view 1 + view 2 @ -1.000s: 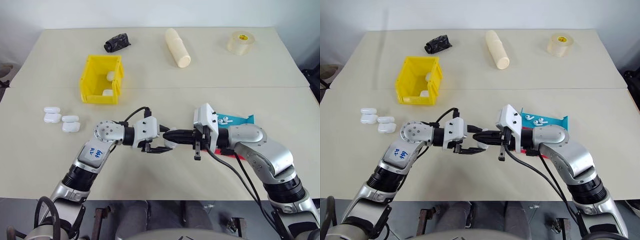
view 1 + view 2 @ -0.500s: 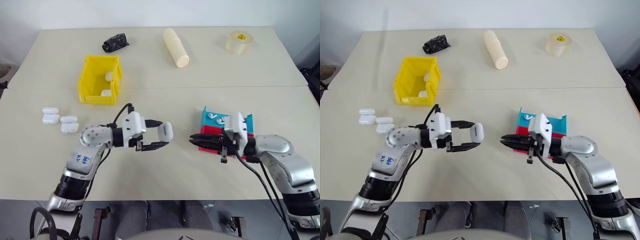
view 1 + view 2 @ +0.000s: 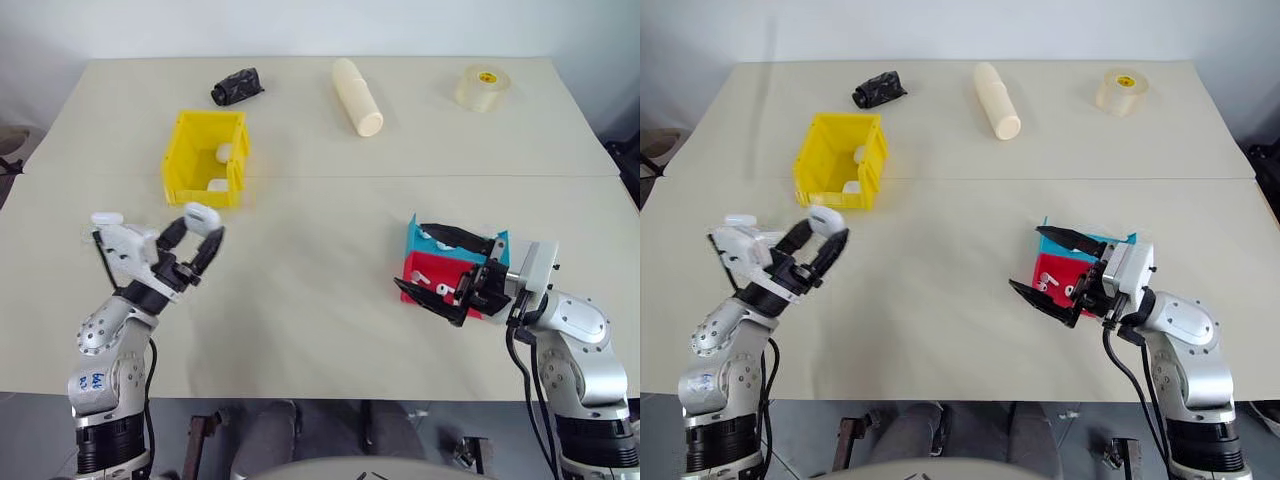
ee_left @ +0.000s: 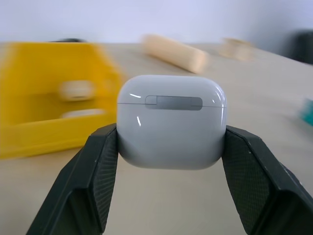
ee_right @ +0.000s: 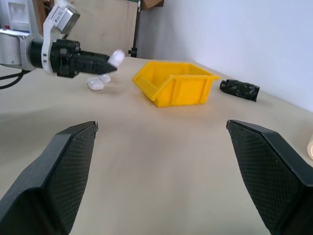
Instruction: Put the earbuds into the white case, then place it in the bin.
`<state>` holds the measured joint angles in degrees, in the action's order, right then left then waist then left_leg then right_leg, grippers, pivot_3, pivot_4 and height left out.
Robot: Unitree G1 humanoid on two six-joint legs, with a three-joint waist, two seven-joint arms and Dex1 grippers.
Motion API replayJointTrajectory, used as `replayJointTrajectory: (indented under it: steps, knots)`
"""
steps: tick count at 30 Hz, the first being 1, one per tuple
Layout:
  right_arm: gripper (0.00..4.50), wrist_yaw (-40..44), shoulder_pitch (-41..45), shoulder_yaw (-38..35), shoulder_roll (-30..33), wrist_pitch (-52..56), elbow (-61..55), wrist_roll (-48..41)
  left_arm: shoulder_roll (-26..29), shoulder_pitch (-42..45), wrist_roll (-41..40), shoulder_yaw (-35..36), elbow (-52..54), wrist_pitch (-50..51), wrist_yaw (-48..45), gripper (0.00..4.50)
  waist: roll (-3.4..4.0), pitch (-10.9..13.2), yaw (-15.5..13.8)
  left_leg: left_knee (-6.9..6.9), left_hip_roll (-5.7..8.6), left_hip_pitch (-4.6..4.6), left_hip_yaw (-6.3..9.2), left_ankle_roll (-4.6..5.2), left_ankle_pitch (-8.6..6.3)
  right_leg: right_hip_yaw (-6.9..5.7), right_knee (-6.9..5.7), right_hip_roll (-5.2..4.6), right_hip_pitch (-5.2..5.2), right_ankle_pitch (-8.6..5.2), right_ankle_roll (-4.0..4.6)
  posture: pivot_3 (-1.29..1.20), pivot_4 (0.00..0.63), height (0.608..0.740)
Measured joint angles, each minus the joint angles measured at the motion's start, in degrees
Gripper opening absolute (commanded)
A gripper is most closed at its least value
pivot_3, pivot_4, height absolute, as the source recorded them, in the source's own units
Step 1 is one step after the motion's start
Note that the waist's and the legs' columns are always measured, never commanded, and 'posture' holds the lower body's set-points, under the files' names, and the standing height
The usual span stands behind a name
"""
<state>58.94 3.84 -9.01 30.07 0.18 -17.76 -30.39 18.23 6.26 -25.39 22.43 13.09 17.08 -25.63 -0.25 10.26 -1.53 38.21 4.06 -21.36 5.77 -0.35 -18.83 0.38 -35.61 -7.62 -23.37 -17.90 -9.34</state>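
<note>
The left claw (image 3: 197, 232) pinches the white case (image 4: 171, 120), a glossy, pebble-shaped shell with rounded corners, a thin lid seam and a grey metal hinge plate, between its two black, finely ribbed fingers (image 4: 93, 181). The case is closed and held up off the table (image 3: 320, 270), at about 6 o'clock from the bin (image 3: 203, 158).

The bin is bright yellow moulded plastic, rectangular with tall walls, and sits at roughly 10 o'clock on the matte cream table. Two small white cases (image 3: 219, 168) lie inside it. Beside the left arm, another white case (image 3: 105, 218) rests on the table.

The right claw (image 3: 447, 273) is spread wide, its tapered black fingers (image 5: 54, 178) far apart, hovering at about 4 o'clock over the shallow teal tray (image 3: 413, 236) and red tray (image 3: 430, 270). A few tiny white earbuds (image 3: 443, 289) lie in the trays between the fingers; their exact number cannot be told.

Along the far edge of the table, from 11 to 1 o'clock, lie a crumpled black bundle (image 3: 236, 85), a smooth cream cylinder (image 3: 356, 95) on its side, and a translucent roll of tape (image 3: 481, 87).
</note>
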Motion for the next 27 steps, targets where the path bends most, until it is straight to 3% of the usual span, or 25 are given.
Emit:
replayJointTrajectory:
  steps: [4,13,15,18,23,27]
  knots:
    - [4.46,-1.18,0.94,0.60,-0.12,-0.17,0.25,0.49,0.09,10.72,0.06,1.08,-7.61,1.75,6.31,2.80,-0.07,-0.01,-0.14,0.02,0.15,0.01,0.03,-0.04,0.03,-0.04,-0.03,0.06,0.01,0.00,0.00,0.00,0.150,0.740]
    - [4.46,-2.52,2.37,2.31,-0.21,-0.19,1.34,1.36,4.51,35.42,8.62,-4.48,-37.30,-1.38,10.19,2.80,-0.16,0.02,0.53,-0.11,0.20,-0.01,-0.06,-0.03,0.02,-0.08,-0.22,0.05,-0.13,0.00,0.00,0.00,0.150,0.740]
    - [4.50,-3.06,2.36,2.40,-0.26,-0.19,1.29,1.49,5.10,38.83,8.95,-4.57,-41.75,-1.38,10.56,3.57,-0.18,0.04,0.72,-0.12,0.20,-0.02,-0.07,-0.03,0.02,-0.10,-0.22,0.04,-0.15,0.00,0.00,0.00,0.150,0.740]
    - [4.50,-3.79,1.88,2.40,-0.29,-0.20,1.27,1.73,6.54,39.55,9.54,-5.99,-43.71,-1.54,7.68,4.46,-0.18,0.04,1.19,-0.12,0.19,-0.02,-0.06,-0.03,0.02,-0.11,-0.23,0.03,-0.15,0.00,0.00,0.00,0.150,0.740]
    - [4.50,-4.53,1.20,2.43,-0.31,-0.21,1.08,2.03,7.58,36.89,9.35,-7.22,-42.85,-0.46,3.33,4.49,-0.18,0.04,1.65,-0.10,0.16,-0.02,-0.06,-0.04,0.02,-0.10,-0.28,0.05,-0.15,0.00,0.00,0.00,0.150,0.740]
    - [4.50,-4.49,0.14,2.20,-0.03,-0.22,0.88,2.01,10.96,29.68,7.51,-7.15,-35.48,1.36,-2.30,4.49,-0.18,0.04,1.84,-0.12,0.00,-0.02,-0.07,-0.05,0.01,-0.09,-0.29,0.05,-0.20,0.00,0.01,0.00,0.150,0.740]
